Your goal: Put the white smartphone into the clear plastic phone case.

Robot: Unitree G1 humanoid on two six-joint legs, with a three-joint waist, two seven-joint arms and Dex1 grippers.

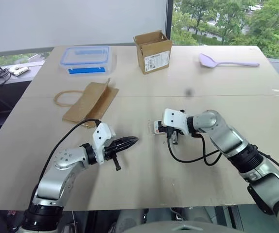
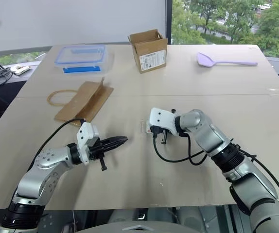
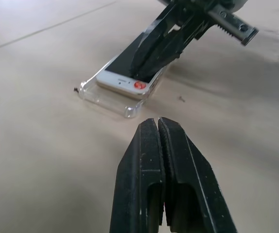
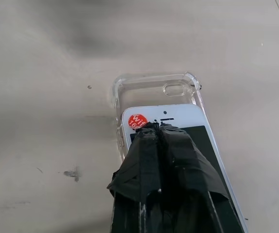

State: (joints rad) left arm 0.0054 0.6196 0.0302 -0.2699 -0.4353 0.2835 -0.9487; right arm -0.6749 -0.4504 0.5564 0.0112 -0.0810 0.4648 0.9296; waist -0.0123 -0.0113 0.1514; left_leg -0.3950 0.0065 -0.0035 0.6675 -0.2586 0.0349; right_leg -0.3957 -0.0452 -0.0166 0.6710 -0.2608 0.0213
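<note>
Beige worktop centre: white smartphone lay partly inside clear plastic phone case. Right end effector, fingers together, pressed on screen. Left end effector pinched together, empty, nearby.

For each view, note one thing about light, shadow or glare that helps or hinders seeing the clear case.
Right wrist view: glints outline the clear plastic phone case; a soft shadow darkens the table beyond it. Left wrist view: the case's rim catches light beside the white smartphone. Eye views: daylight, case barely discernible.
</note>
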